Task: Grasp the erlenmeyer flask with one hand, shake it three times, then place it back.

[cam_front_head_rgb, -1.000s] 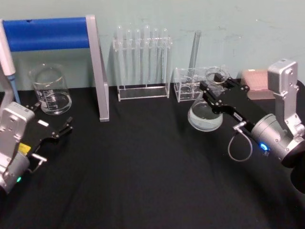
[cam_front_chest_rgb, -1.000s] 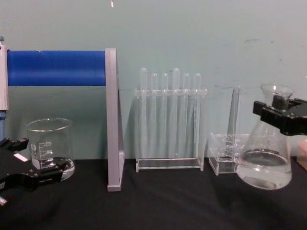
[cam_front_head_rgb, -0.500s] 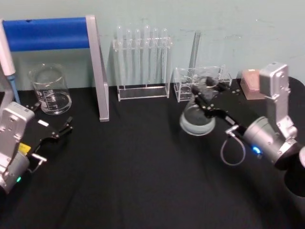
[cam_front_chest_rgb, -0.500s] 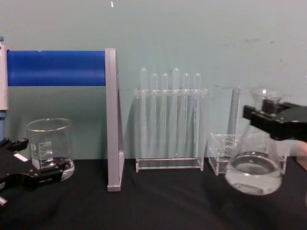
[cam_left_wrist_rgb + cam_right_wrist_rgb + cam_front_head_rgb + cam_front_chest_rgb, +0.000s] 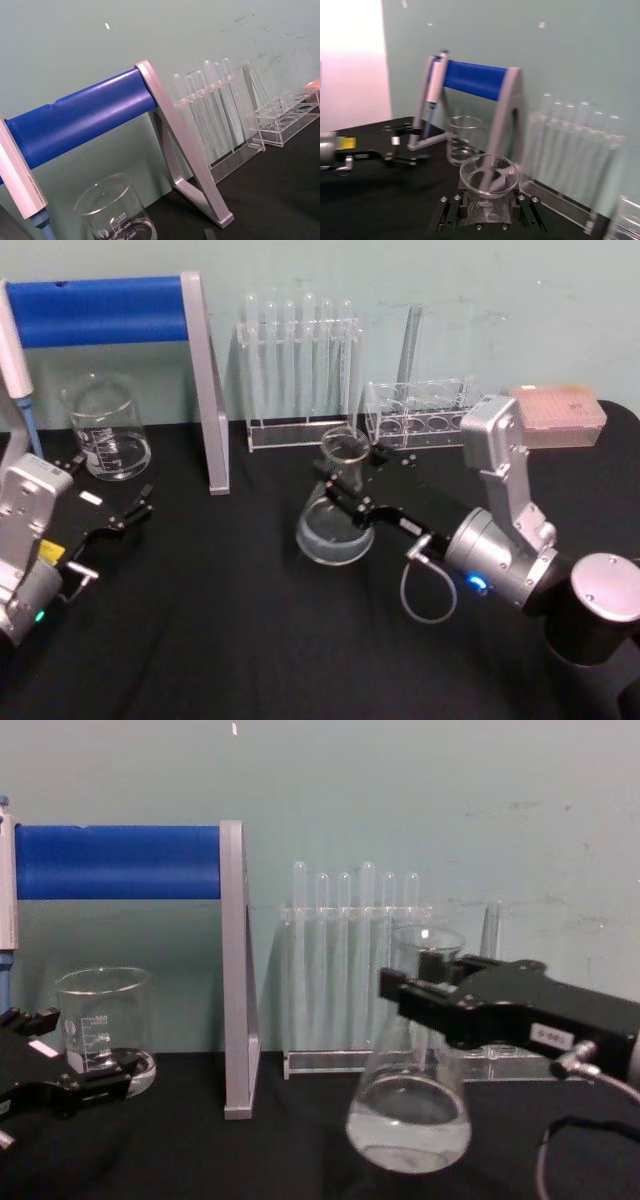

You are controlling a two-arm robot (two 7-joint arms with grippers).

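Grasp is done: the flask [image 5: 333,525] is clamped at the neck by the right gripper [image 5: 345,480] and held tilted in front of the test-tube rack [image 5: 300,430], apparently clear of the table [image 5: 250,640], w/ water in its base. Shaking is judged under way; no. of shakes can't be told. Set-down is left. The left gripper [image 5: 115,535] is parked near the beaker [image 5: 105,430], fingers spread.

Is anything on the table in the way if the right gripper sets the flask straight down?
Nothing visible. The right gripper grips the erlenmeyer flask by its neck over bare black table; the test tube rack stands behind it, apart. The left gripper idles aside.
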